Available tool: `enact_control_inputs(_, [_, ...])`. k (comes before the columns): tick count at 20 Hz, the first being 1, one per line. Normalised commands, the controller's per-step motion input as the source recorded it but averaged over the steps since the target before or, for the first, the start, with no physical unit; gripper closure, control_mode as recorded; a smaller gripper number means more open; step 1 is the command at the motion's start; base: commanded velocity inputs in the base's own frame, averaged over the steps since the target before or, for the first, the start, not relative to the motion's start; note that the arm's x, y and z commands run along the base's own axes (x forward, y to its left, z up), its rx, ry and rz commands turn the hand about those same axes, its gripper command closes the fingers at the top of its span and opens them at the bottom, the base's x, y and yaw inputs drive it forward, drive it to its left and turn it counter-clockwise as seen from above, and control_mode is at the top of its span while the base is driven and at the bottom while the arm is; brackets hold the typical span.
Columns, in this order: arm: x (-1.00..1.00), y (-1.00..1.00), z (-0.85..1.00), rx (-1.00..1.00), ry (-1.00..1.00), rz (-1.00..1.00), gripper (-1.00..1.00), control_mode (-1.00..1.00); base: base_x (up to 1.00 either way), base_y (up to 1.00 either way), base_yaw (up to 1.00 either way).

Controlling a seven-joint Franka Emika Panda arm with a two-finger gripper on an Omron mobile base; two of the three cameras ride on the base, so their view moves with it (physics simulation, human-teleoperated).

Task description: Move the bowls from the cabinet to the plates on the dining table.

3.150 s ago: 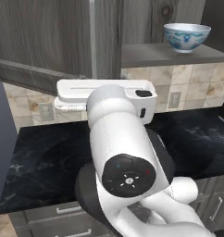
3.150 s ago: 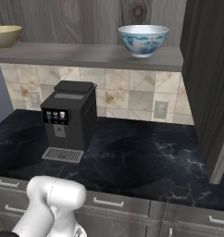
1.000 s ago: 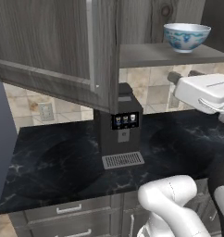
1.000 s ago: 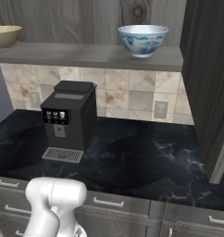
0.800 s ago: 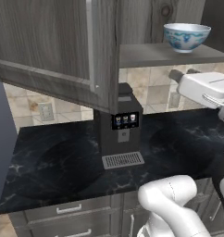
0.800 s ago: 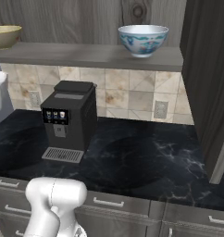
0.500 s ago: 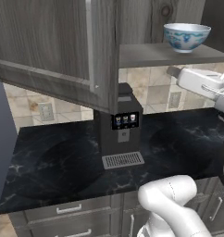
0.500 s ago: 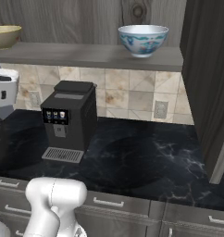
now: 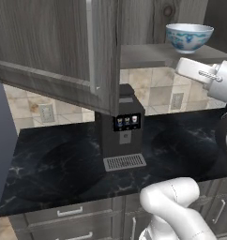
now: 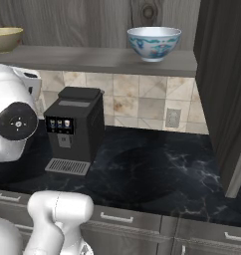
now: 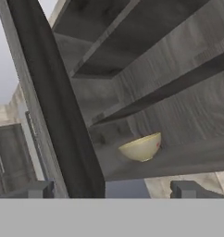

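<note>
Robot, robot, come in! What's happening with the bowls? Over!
Tool open, empty. Tan bowl ahead on cabinet shelf; white-and-blue bowl also shelved. Open cabinet door close beside the approach.

A cabinet door (image 9: 54, 47) is standing open at the upper left, hiding part of the wall. Behind its edge, a dark coffee machine (image 9: 122, 129) is sitting on the black marble surface (image 9: 54, 168). Above it, on the cabinet shelf (image 9: 148, 54), a white bowl (image 9: 189, 36) with a blue pattern is resting upright. The white arm (image 9: 207, 79) is reaching in from the right, just below the shelf. Grey drawers (image 9: 68, 215) are showing under the surface.
</note>
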Motion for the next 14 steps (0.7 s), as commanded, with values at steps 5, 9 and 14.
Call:
enact_control_inputs(5, [0.46,0.02,-0.12,-0.08,-0.01,0.01,-1.00,-1.00,0.00,0.00,0.00])
enact_control_inputs(9, [0.39,0.12,-0.08,-0.12,-0.03,0.00,-1.00,-1.00,0.00,0.00,0.00])
enact_control_inputs(14, [0.31,0.18,0.00,-0.06,-0.06,-0.02,-1.00,-1.00,0.00,0.00,0.00])
